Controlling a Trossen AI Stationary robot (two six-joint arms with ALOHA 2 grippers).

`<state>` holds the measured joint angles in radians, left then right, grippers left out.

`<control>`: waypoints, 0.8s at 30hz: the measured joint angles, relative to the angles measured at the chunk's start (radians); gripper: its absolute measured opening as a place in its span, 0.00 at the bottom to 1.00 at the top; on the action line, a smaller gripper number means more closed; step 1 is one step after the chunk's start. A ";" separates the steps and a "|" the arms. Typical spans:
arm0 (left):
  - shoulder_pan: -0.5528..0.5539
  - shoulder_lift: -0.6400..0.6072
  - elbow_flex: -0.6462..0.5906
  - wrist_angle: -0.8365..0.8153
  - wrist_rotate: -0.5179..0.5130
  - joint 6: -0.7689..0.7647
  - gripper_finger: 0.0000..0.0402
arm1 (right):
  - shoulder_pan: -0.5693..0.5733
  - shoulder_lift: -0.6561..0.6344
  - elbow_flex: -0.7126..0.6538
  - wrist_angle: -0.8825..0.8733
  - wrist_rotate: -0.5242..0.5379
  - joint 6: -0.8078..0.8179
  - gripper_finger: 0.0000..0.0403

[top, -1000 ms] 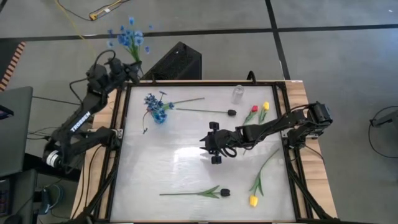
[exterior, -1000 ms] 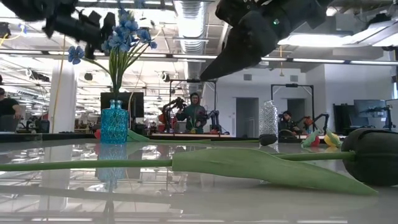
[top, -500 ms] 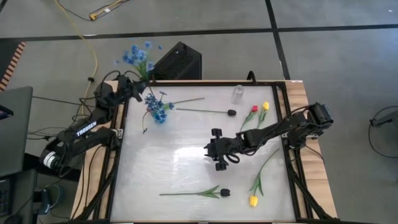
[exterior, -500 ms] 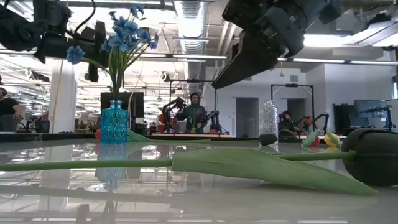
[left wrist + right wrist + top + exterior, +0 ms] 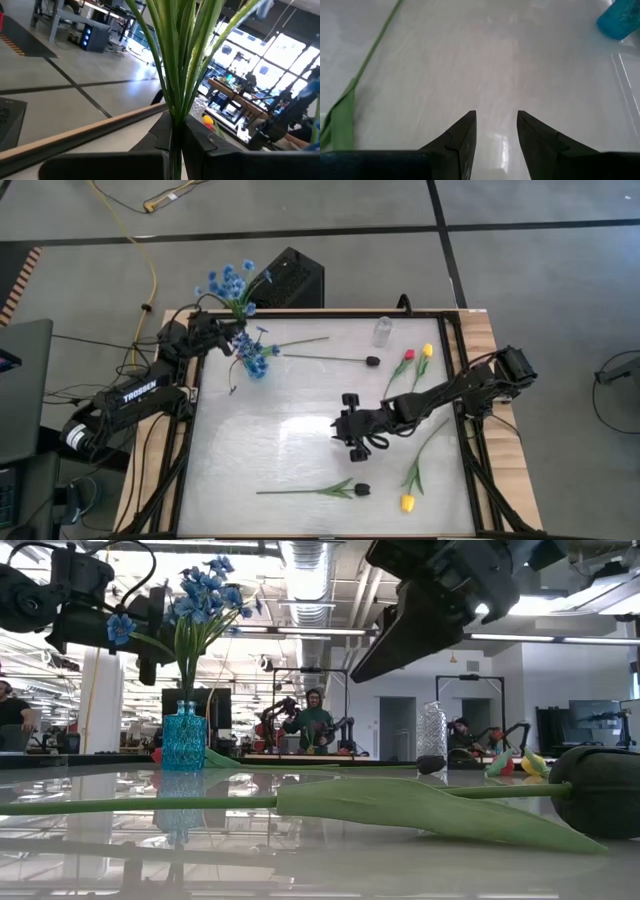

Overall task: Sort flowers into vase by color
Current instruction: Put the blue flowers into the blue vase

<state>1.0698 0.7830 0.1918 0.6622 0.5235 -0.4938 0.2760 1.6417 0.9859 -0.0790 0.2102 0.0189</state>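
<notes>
High view: left tool (image 5: 212, 332) pinches a blue spray (image 5: 231, 282) at the far left tabletop (image 5: 290, 450) edge, just beside the blue vase (image 5: 255, 365); stems may miss the mouth.
Low view: the vase (image 5: 183, 737) is narrow; a sideways push can tip it.
Left wrist view: stems (image 5: 176, 75) pressed between fingers (image 5: 210, 145); may slip.
Right wrist view: right tool (image 5: 494, 131) spread, empty, above bare tabletop; black flower (image 5: 320, 490) near.
</notes>
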 joint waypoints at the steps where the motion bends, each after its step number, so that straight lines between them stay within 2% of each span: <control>1: -0.004 0.000 0.000 0.000 0.001 0.000 0.01 | 0.000 0.000 0.000 0.000 0.000 0.000 0.41; 7: -0.010 0.000 0.000 0.033 0.020 -0.004 0.01 | -0.001 0.000 0.000 -0.001 0.001 0.016 0.41; 14: -0.010 0.000 0.000 -0.002 0.020 0.052 0.01 | 0.006 0.000 0.000 -0.003 0.001 0.018 0.41; 24: -0.066 0.000 0.000 -0.076 0.024 0.201 0.01 | 0.005 0.000 0.000 -0.002 0.000 0.015 0.41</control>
<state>1.0040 0.7826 0.1917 0.5862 0.5474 -0.2928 0.2810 1.6417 0.9855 -0.0814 0.2104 0.0338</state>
